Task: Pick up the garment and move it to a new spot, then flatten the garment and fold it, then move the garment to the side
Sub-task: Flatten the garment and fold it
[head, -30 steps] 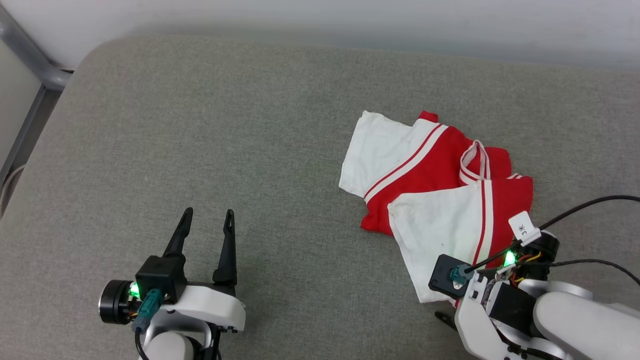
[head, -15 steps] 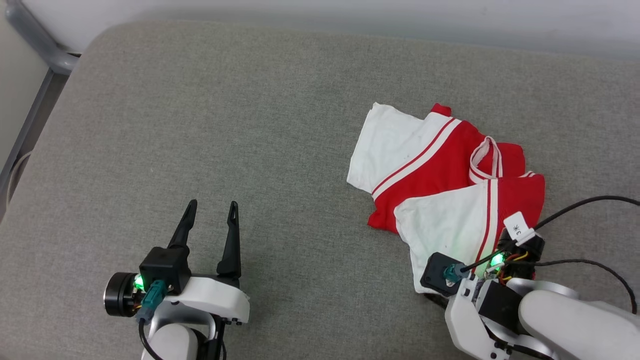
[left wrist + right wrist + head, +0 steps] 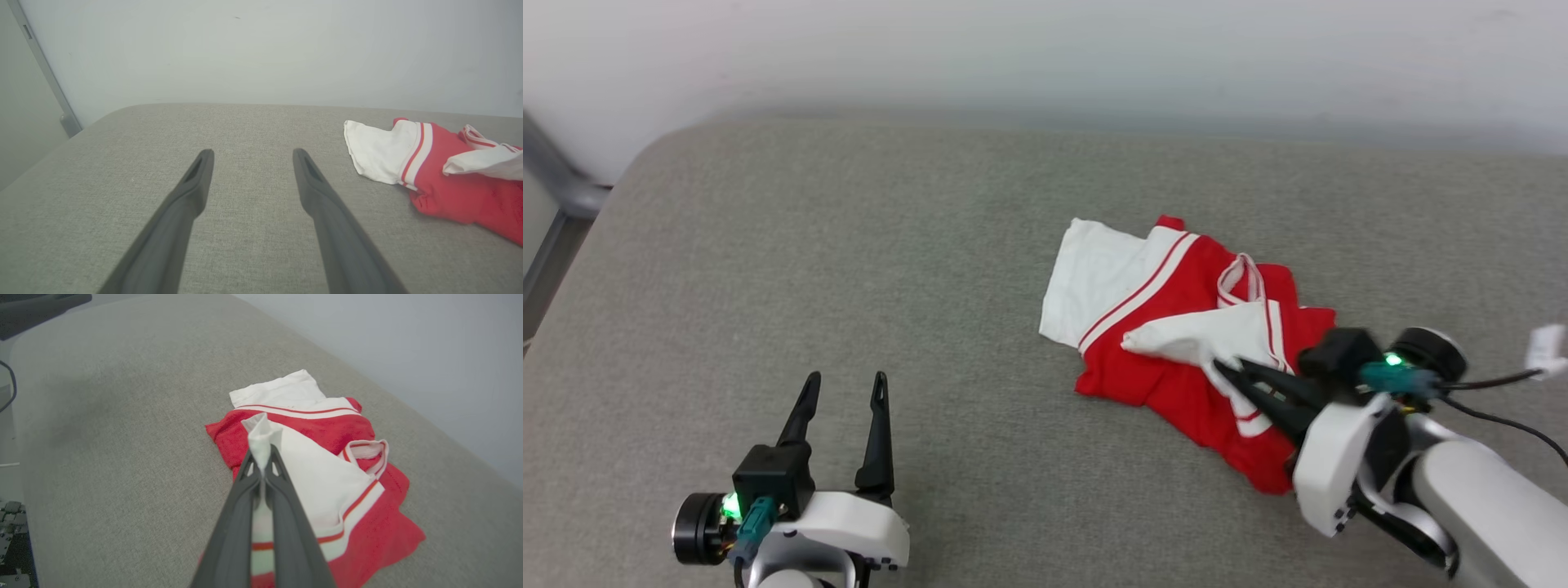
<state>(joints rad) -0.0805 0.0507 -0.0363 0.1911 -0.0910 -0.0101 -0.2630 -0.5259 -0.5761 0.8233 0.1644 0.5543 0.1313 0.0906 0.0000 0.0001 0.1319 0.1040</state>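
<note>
Lifting fast suits the right gripper (image 3: 261,454), pinched on the garment's (image 3: 1168,388) sleeve (image 3: 314,477) — left gripper (image 3: 844,390) gapes empty, well apart from it.

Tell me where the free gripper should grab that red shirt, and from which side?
Probably the far white sleeve, from the robot's left: it lies flat, its edge free toward the open left gripper; the right gripper pinches the near sleeve.
</note>
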